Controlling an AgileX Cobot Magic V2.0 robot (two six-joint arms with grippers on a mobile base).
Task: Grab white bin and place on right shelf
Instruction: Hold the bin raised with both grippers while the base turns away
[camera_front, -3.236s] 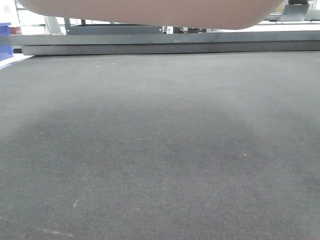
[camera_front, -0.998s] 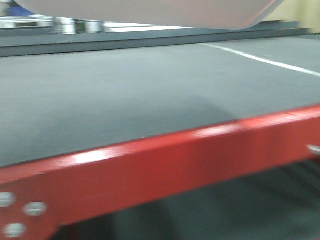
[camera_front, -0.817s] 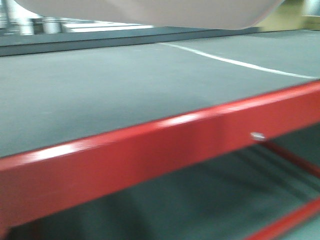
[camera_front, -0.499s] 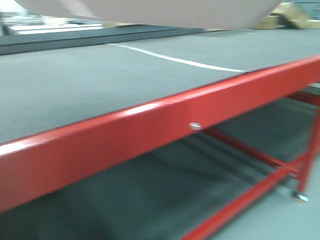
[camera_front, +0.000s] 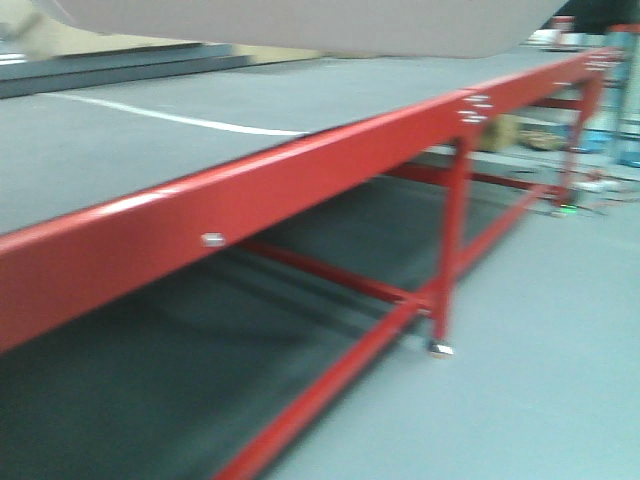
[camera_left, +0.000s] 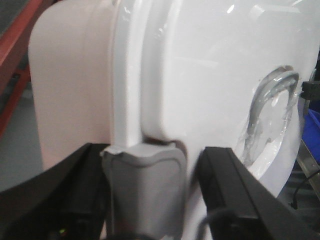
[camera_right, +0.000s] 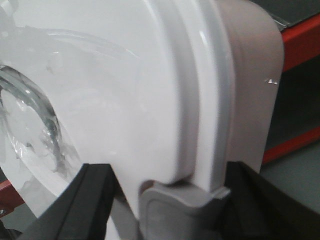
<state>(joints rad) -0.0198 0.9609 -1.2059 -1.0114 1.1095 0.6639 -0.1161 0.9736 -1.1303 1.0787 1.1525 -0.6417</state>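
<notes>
The white bin hangs in the air, and only its pinkish underside shows along the top of the front view. My left gripper is shut on the white bin: its black fingers straddle a grey latch at the rim of the glossy lid. At the opposite end my right gripper is shut on the white bin in the same way, around a second grey latch. The lid's recessed handle shows. The right shelf is out of view.
A red-framed table with a dark grey top runs diagonally under and in front of the bin. Its leg stands on the grey floor. Blurred clutter lies at the far right.
The front view has swung across the table: its red rail has slid leftward and upward, and a leg, lower braces and the floor have come into sight. The bin stays held above.
</notes>
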